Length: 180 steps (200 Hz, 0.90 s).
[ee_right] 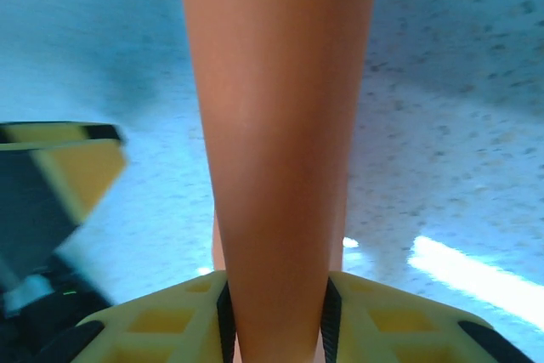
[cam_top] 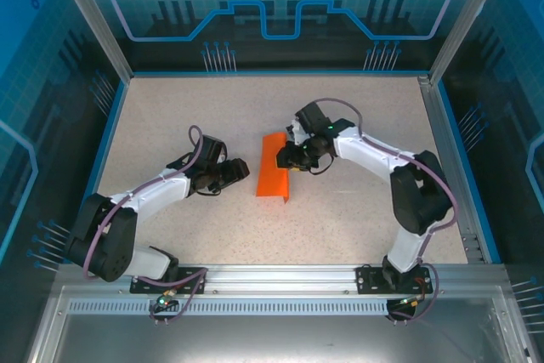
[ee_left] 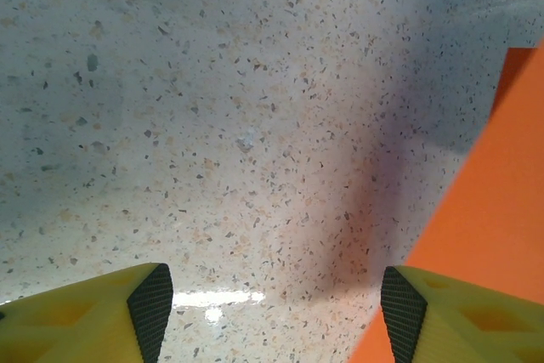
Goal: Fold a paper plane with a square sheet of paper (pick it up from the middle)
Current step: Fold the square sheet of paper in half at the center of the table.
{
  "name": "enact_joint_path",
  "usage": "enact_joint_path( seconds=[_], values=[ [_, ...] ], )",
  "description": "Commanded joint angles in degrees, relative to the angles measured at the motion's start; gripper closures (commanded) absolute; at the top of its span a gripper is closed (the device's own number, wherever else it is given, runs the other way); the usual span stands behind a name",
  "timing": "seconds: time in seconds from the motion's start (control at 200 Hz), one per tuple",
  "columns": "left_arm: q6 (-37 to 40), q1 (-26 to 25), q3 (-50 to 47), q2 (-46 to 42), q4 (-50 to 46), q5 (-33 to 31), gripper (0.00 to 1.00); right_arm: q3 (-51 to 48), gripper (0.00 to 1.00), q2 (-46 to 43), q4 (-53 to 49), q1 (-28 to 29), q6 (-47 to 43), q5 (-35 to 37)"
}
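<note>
The square sheet of paper (cam_top: 274, 176) is bright orange and folded into a long narrow wedge at mid-table. Whether this fold is the paper plane I cannot tell. My right gripper (cam_top: 290, 157) is at its far right part, shut on it. In the right wrist view the orange paper (ee_right: 276, 125) runs up from between the pads, and the gripper (ee_right: 276, 322) pinches it on both sides. My left gripper (cam_top: 243, 172) is open just left of the paper, low over the table. In the left wrist view the paper's edge (ee_left: 489, 227) lies by the right finger (ee_left: 404, 308), with bare table between the jaws (ee_left: 274, 312).
The speckled table (cam_top: 170, 125) is ringed by a blue rim and metal frame posts (cam_top: 89, 14). The left gripper's yellow finger (ee_right: 59, 176) is at the left in the right wrist view, close to the held paper. Both arm bases are bolted to the near rail (cam_top: 272, 278).
</note>
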Motion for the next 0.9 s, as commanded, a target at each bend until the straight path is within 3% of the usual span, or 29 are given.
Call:
enact_joint_path(
  seconds=[0.0, 0.265, 0.51, 0.895],
  values=[
    [-0.9, 0.5, 2.3, -1.4, -0.7, 2.0, 0.29, -4.7, 0.65, -2.1, 9.7, -2.5, 3.7, -10.5],
    [-0.3, -0.2, 4.2, -0.6, 1.4, 7.0, 0.27, -12.9, 0.55, 0.0, 10.6, -5.8, 2.7, -6.6],
    [0.9, -3.7, 7.3, 2.8, 1.0, 9.0, 0.27, -15.2, 0.30, -1.7, 8.2, -7.6, 0.3, -3.7],
    [-2.0, -6.7, 9.3, 10.1, 4.9, 12.9, 0.25, -14.3, 0.30, -2.4, 2.1, -8.7, -2.9, 1.6]
  ],
)
